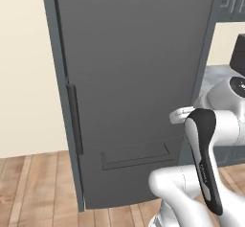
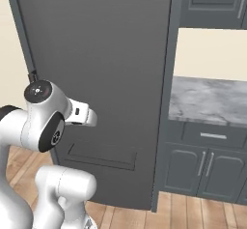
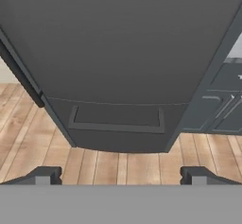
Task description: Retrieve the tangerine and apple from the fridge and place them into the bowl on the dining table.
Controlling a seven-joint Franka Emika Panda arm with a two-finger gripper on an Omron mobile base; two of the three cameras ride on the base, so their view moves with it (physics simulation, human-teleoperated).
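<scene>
Still shut: fridge (image 1: 134, 77) door closed (fruit presumably inside); gripper (image 3: 120, 175) faces it, jaws apart, ready for handle (image 1: 74, 118).

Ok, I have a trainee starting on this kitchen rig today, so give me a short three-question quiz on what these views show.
1. True or false: the fridge door is shut.
2. On which edge of the door, as the left base view shows it, does the black bar handle run? A) left B) right C) top
3. Fill in: the gripper has its jaws ____ and holds nothing.

Key:
1. True; no interior shelf shows past the door.
2. A; the handle stands upright along the left edge.
3. Open; in the hand view the two fingertips stand wide apart, short of the door, with wooden floor between them.
</scene>
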